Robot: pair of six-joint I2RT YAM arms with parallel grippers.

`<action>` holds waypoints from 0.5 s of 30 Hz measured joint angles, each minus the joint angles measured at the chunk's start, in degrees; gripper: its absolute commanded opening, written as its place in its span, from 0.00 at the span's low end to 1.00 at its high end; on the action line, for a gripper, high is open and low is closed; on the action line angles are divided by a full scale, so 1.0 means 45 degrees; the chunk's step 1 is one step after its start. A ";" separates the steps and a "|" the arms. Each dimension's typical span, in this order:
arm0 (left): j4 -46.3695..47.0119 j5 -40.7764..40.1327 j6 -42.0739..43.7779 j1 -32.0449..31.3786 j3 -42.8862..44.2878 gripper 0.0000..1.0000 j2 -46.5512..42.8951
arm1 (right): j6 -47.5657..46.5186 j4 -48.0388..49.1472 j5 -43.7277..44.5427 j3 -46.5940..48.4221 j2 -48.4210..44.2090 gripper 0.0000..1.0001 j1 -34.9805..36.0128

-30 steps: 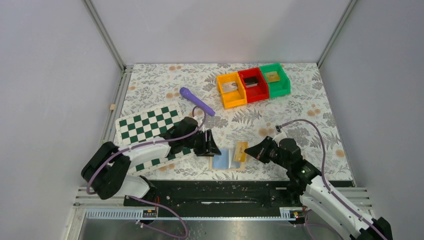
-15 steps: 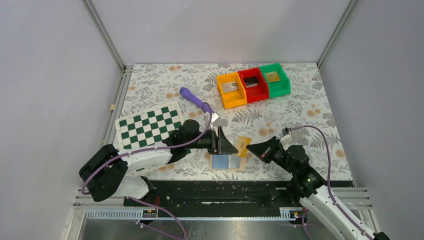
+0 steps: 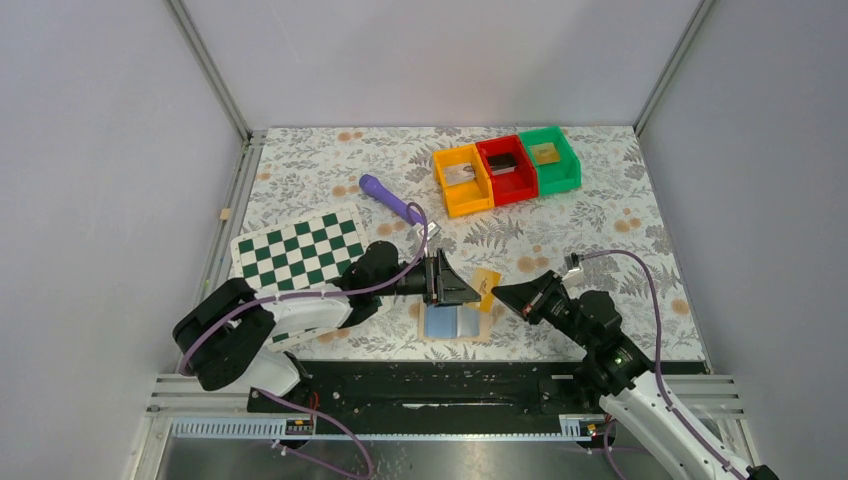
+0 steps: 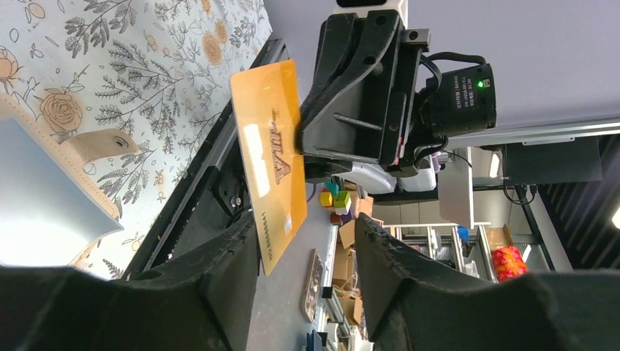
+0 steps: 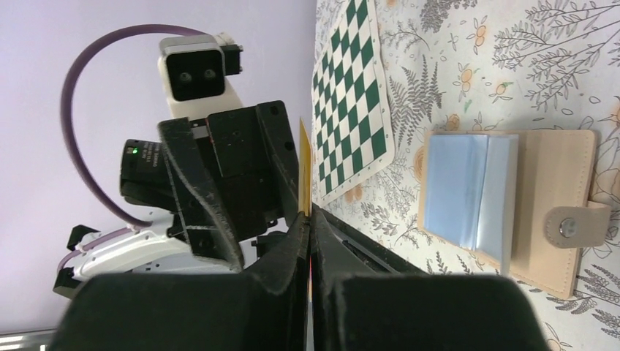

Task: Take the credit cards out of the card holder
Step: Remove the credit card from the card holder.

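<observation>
Floral-printed table cover (image 3: 600, 200) under grey walls, and I'm reading across from the left. First comes the green-and-white checkered board (image 3: 290, 250), lying flat. Just past its far corner is a purple stick-shaped handle (image 3: 390, 200).

Next, the left gripper (image 3: 468, 292) reaches rightward, well above the table. From its own camera the two fingers stand parted, with nothing clamped. The lower end of the card sits in the gap; I can't tell if it brushes a finger.

Below it in the overhead view lies the tan square folding card holder (image 3: 455, 323), opened out flat near the table's front edge. Its long axis runs left to right, the light blue panels face up, and the tan snap tab (image 5: 577, 225) points toward the right arm. Neither gripper touches it.

Now the gold plastic credit card (image 4: 270, 161). It's off the table, raised well above the holder's right end, between the two grippers. Its printed face is turned to the left gripper and reads "VIP"; the embossed row beneath is too small to read. Its long axis lies crosswise to the line between the grippers.

The right gripper (image 5: 309, 227) is pinched tight on one long edge of that card.

At the back stand orange (image 3: 462, 180), red (image 3: 507, 170) and green (image 3: 550, 158) plastic bins, side by side, each holding something small.
</observation>
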 measured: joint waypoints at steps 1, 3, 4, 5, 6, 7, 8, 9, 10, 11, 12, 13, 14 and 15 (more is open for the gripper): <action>0.0141 0.0005 -0.0078 -0.0005 -0.0034 0.40 0.0058 | 0.0015 -0.0010 0.0000 0.0000 -0.0102 0.00 0.0000; 0.0520 0.0005 -0.0301 -0.0005 -0.0180 0.31 0.0209 | 0.0019 -0.0029 0.0019 -0.0005 -0.0345 0.00 0.0000; 0.0733 0.0005 -0.0437 -0.0010 -0.0277 0.22 0.0282 | 0.0019 -0.0029 0.0019 -0.0005 -0.0476 0.00 0.0000; 0.0962 0.0024 -0.0583 -0.0019 -0.0379 0.15 0.0350 | 0.0024 -0.0024 0.0024 -0.0010 -0.0559 0.00 0.0000; 0.1190 0.0029 -0.0724 -0.0029 -0.0481 0.07 0.0427 | 0.0029 -0.0015 0.0024 -0.0015 -0.0583 0.00 0.0000; 0.1423 0.0039 -0.0869 -0.0039 -0.0578 0.01 0.0520 | 0.0044 -0.0010 0.0019 -0.0024 -0.0573 0.00 0.0000; 0.1676 0.0053 -0.1015 -0.0039 -0.0675 0.00 0.0622 | 0.0044 -0.0015 0.0010 -0.0034 -0.0549 0.00 0.0000; 0.1962 0.0083 -0.1190 -0.0039 -0.0753 0.00 0.0763 | 0.0019 -0.0039 0.0010 -0.0034 -0.0495 0.01 0.0000; 0.2181 0.0131 -0.1345 -0.0034 -0.0787 0.00 0.0874 | -0.0068 -0.0117 0.0015 -0.0034 -0.0423 0.05 0.0000; 0.2463 0.0209 -0.1496 -0.0034 -0.0792 0.00 0.1030 | -0.0209 -0.0243 0.0010 -0.0019 -0.0350 0.09 0.0000; 0.2589 0.0267 -0.1569 -0.0034 -0.0801 0.00 0.1117 | -0.0403 -0.0408 0.0000 0.0039 -0.0248 0.17 -0.0015; 0.2642 0.0287 -0.1627 -0.0039 -0.0826 0.00 0.1171 | -0.0661 -0.0641 -0.0044 0.0185 -0.0141 0.22 -0.0019; 0.2647 0.0306 -0.1651 -0.0039 -0.0889 0.00 0.1175 | -0.1010 -0.0942 -0.0121 0.0418 -0.0005 0.26 -0.0024; 0.2652 0.0325 -0.1627 -0.0039 -0.0952 0.00 0.1161 | -0.1311 -0.1234 -0.0204 0.0641 0.0112 0.31 -0.0024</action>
